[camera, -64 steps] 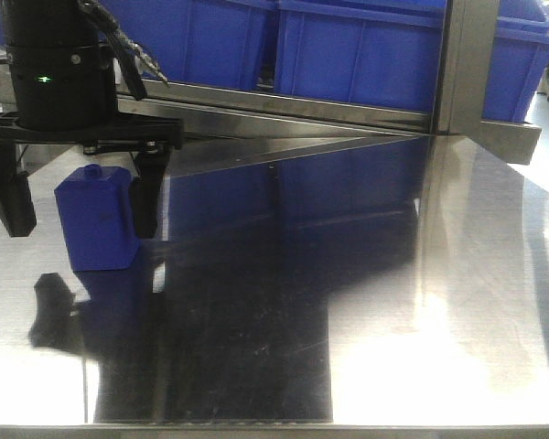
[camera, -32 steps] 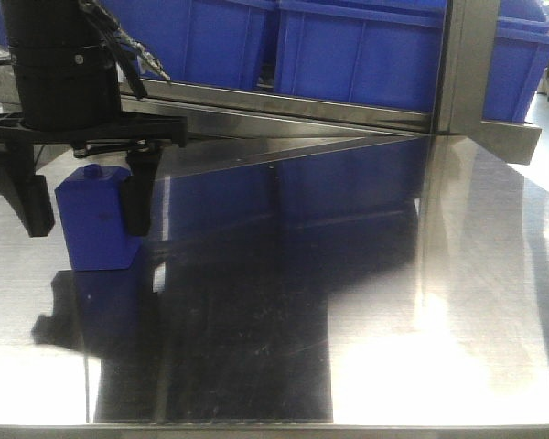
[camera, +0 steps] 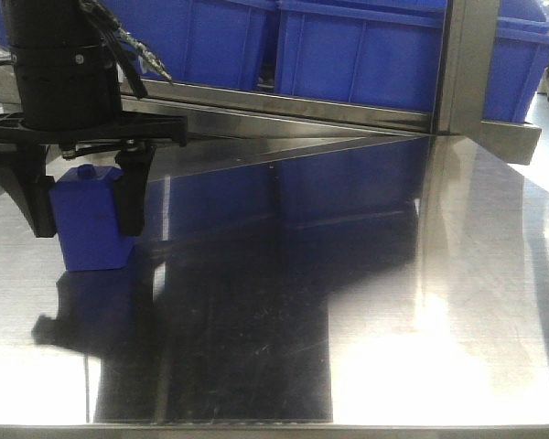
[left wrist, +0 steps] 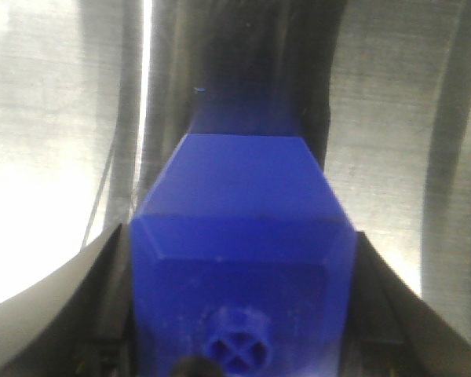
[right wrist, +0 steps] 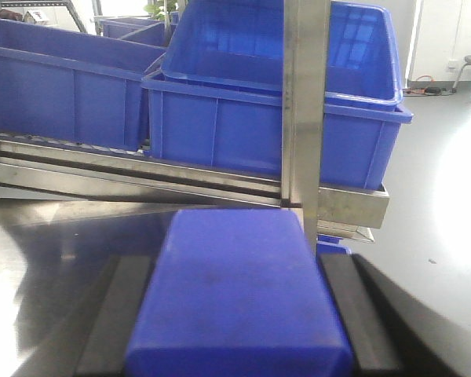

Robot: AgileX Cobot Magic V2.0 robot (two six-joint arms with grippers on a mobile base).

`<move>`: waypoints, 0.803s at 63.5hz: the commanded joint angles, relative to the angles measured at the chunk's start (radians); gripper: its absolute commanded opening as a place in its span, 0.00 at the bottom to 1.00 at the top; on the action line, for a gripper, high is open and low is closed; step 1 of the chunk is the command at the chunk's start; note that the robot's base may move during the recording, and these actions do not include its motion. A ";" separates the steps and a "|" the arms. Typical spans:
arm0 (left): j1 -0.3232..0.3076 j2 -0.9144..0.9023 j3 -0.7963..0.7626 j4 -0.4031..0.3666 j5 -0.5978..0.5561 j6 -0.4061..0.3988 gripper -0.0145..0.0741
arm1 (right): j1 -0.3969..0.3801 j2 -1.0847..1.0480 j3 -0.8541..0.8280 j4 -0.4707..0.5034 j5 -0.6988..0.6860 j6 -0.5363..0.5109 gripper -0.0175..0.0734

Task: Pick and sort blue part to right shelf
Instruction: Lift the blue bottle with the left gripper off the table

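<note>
Black fingers [camera: 131, 197] of the left end effector [camera: 84, 219] are clenched on a knobbed block [camera: 90, 240], one against each side. The block is blue and stands upright on the steel worktop [camera: 393, 302]. It is near the front of the shelf [camera: 467, 64] and well apart from the shelf's upright post. The left wrist view shows the block's bevelled top corners and a tiny round knob [left wrist: 237, 349], with the block filling the gap between the fingers.

The right end effector [right wrist: 235, 267] is grasping the blue part [right wrist: 235, 306]. Only a flat, round-cornered face shows between the two dark fingers [right wrist: 114, 314], and the cap is out of view. The part is held above the worktop in front of the shelf, facing the post. Large blue bins [right wrist: 220, 133] sit on the shelf behind its flat front rail.
</note>
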 commanded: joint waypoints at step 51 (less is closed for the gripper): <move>0.003 -0.595 0.456 -0.325 -0.635 0.757 0.56 | -0.006 0.005 -0.030 -0.006 -0.088 -0.010 0.62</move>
